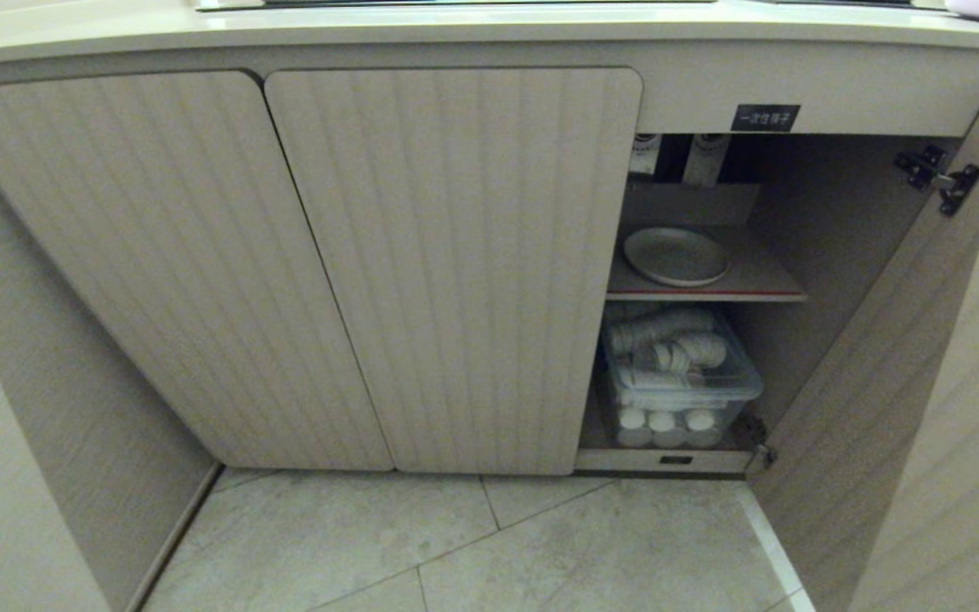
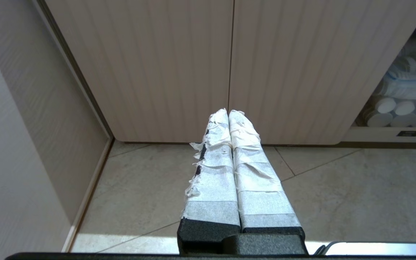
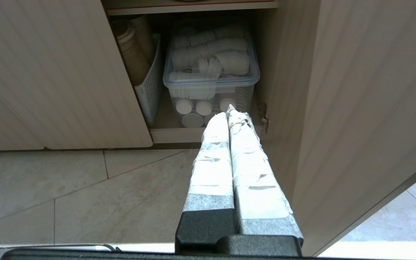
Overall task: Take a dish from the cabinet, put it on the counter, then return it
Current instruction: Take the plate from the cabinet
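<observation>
Off-white dish (image 1: 676, 255) lies on the open cabinet's (image 1: 872, 340) shelf, frame right. Left gripper (image 2: 228, 112) and right gripper (image 3: 226, 110): fingers pressed together, apparently empty.

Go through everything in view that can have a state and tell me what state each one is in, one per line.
right cabinet door: swung open
middle door: closed
left door: closed
dish: lying flat on the upper shelf, untouched
clear bin: lid on, full of white cups
left gripper: shut, empty
right gripper: shut, empty
</observation>
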You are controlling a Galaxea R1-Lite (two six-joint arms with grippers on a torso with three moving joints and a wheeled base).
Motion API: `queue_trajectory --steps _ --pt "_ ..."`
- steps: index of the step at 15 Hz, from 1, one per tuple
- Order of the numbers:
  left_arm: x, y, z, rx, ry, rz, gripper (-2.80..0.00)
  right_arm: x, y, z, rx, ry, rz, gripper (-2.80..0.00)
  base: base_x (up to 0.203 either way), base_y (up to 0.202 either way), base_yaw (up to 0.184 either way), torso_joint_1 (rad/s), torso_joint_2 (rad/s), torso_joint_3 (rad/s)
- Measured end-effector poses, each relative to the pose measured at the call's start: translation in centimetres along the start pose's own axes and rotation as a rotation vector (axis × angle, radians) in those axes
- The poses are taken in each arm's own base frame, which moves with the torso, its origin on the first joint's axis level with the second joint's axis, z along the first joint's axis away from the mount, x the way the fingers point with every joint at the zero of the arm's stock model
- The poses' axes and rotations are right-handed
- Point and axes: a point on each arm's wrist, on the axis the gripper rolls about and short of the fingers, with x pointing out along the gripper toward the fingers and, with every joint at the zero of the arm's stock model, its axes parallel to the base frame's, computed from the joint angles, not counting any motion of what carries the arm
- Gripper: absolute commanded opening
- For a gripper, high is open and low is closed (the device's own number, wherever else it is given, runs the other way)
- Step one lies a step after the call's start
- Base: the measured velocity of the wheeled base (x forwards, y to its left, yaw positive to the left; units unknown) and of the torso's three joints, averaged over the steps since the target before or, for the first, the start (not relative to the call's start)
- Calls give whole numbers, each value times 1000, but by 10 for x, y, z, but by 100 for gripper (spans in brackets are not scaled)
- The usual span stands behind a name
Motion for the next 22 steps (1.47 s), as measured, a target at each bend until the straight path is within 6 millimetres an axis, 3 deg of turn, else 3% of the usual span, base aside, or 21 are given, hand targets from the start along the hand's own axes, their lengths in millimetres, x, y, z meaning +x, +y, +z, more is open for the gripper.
queue_trajectory --steps 7,22 --pt "0 0 0 0 0 0 -280 0 0 0 0 0 1 -280 14 0 0 0 1 0" --pt "0 0 0 -1 0 0 -280 0 0 0 0 0 1 -280 197 0 2 3 3 3"
